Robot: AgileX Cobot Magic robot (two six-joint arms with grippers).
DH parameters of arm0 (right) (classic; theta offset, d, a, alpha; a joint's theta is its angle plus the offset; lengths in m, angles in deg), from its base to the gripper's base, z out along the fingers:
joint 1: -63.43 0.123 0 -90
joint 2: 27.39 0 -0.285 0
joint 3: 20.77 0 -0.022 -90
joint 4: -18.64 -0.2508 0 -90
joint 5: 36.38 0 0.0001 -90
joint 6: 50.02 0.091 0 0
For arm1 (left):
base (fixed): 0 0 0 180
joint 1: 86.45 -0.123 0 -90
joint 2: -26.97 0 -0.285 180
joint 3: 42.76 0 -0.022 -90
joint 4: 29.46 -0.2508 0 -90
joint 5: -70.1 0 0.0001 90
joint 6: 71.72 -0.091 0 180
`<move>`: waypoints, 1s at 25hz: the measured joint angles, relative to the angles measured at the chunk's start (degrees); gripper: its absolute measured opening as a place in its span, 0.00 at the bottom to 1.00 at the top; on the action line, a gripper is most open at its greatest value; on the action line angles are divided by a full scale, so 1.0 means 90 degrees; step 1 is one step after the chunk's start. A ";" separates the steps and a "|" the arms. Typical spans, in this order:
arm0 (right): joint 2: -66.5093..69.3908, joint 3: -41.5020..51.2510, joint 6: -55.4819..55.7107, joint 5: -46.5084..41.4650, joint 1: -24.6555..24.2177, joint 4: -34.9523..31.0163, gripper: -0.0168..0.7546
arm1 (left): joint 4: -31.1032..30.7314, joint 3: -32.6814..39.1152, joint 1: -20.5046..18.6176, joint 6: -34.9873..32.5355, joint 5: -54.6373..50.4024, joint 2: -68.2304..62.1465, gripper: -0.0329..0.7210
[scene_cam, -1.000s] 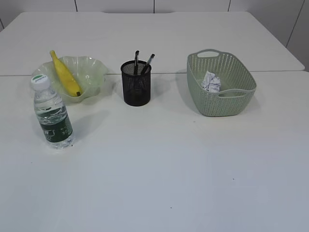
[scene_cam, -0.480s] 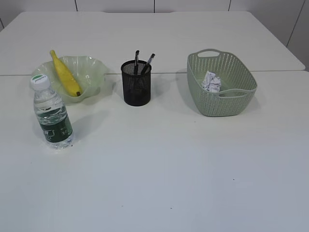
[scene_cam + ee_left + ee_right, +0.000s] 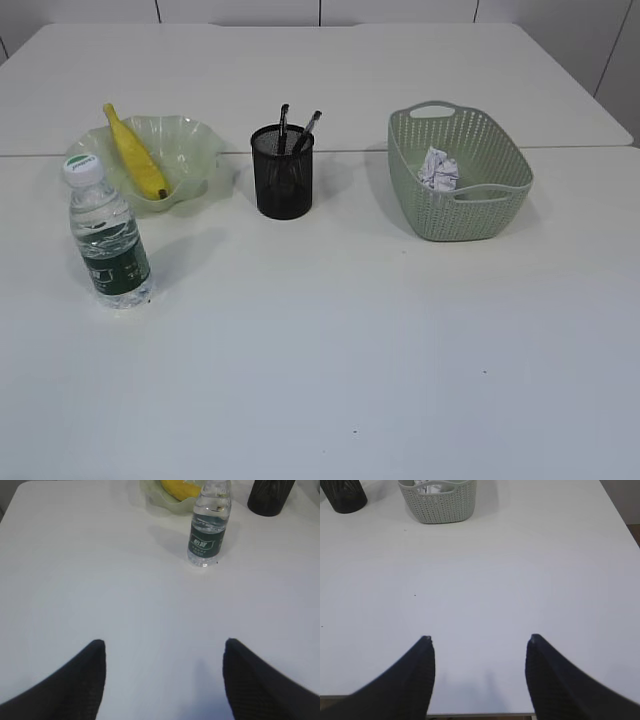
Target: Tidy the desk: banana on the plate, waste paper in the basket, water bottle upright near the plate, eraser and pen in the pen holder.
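Inspection finds the banana lying on the plate, crumpled paper inside the basket, pens standing in the holder, and the bottle upright just in front of the plate; the eraser cannot be seen and may be inside the holder. Left gripper and right gripper both stand spread and empty over bare desk, well apart from every item. In my judgement the task is essentially complete, so any retreat should run low-risk, straight back and clear of the bottle.
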 joint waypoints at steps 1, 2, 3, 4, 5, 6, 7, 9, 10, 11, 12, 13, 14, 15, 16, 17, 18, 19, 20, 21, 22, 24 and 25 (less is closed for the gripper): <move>0.0000 0.0010 -0.0010 0.0000 0.0000 0.0000 0.58 | 0.0000 0.0008 0.0000 0.0000 0.0013 0.0000 0.74; 0.0000 0.0010 -0.0010 0.0000 0.0000 0.0000 0.58 | 0.0000 0.0012 0.0000 0.0000 0.0030 0.0000 0.74; 0.0000 0.0010 -0.0010 0.0000 0.0000 0.0000 0.58 | 0.0000 0.0012 0.0000 0.0000 0.0030 0.0000 0.74; 0.0000 0.0010 -0.0010 0.0000 0.0000 0.0000 0.58 | 0.0000 0.0012 0.0000 0.0000 0.0030 0.0000 0.74; 0.0000 0.0010 -0.0010 0.0000 0.0000 -0.0005 0.58 | 0.0000 0.0012 0.0000 0.0000 0.0030 0.0000 0.74; 0.0000 0.0010 -0.0010 0.0000 0.0000 -0.0005 0.58 | 0.0000 0.0012 0.0000 0.0000 0.0030 0.0000 0.74; 0.0000 0.0010 -0.0024 0.0000 0.0000 -0.0015 0.58 | 0.0000 0.0012 0.0000 0.0000 0.0030 0.0000 0.73; 0.0000 0.0010 -0.0024 0.0000 0.0000 -0.0015 0.58 | 0.0000 0.0022 0.0000 0.0000 0.0039 0.0000 0.72; 0.0000 0.0010 -0.0024 0.0000 0.0000 -0.0015 0.58 | 0.0000 0.0022 0.0015 0.0000 0.0039 0.0000 0.71; 0.0000 0.0010 -0.0024 0.0000 0.0000 -0.0015 0.58 | 0.0000 0.0022 0.0041 0.0000 0.0053 0.0000 0.70; 0.0000 0.0010 -0.0024 0.0000 0.0000 -0.0015 0.58 | 0.0000 0.0022 0.0042 0.0000 0.0053 0.0000 0.70; 0.0000 0.0010 -0.0024 0.0000 0.0000 -0.0026 0.58 | 0.0000 0.0022 0.0054 0.0000 0.0053 0.0010 0.69; 0.0000 0.0010 -0.0024 0.0000 0.0000 -0.0019 0.58 | 0.0000 0.0022 0.0054 0.0000 0.0053 0.0010 0.68; 0.0000 0.0010 -0.0024 0.0002 0.0000 -0.0019 0.58 | 0.0000 0.0022 0.0054 0.0000 0.0065 0.0010 0.66; 0.0000 0.0010 -0.0024 0.0013 0.0000 -0.0019 0.58 | 0.0000 0.0022 0.0054 0.0000 0.0065 0.0010 0.66; 0.0000 0.0010 -0.0024 0.0013 -0.0026 -0.0019 0.58 | 0.0000 0.0022 0.0054 0.0000 0.0077 0.0010 0.65; 0.0000 0.0010 -0.0024 0.0013 -0.0083 -0.0019 0.58 | 0.0000 0.0022 0.0039 0.0000 0.0077 0.0036 0.64; 0.0000 0.0010 -0.0024 0.0013 -0.0157 -0.0019 0.58 | 0.0000 0.0022 0.0012 0.0000 0.0077 0.0049 0.63; 0.0000 0.0010 -0.0024 0.0013 -0.0267 -0.0019 0.58 | 0.0000 0.0022 -0.0017 0.0000 0.0077 0.0061 0.63; 0.0000 0.0010 -0.0024 0.0013 -0.0372 -0.0019 0.58 | 0.0000 0.0022 -0.0052 0.0000 0.0077 0.0061 0.62; 0.0000 0.0010 -0.0024 0.0013 -0.0438 -0.0019 0.58 | 0.0000 0.0022 -0.0081 0.0000 0.0077 0.0061 0.62; 0.0000 0.0010 -0.0024 0.0013 -0.0496 -0.0019 0.58 | 0.0000 0.0022 -0.0091 0.0000 0.0077 0.0061 0.62; 0.0000 0.0010 -0.0024 0.0013 -0.0509 -0.0019 0.58 | 0.0000 0.0022 -0.0091 0.0000 0.0077 0.0061 0.62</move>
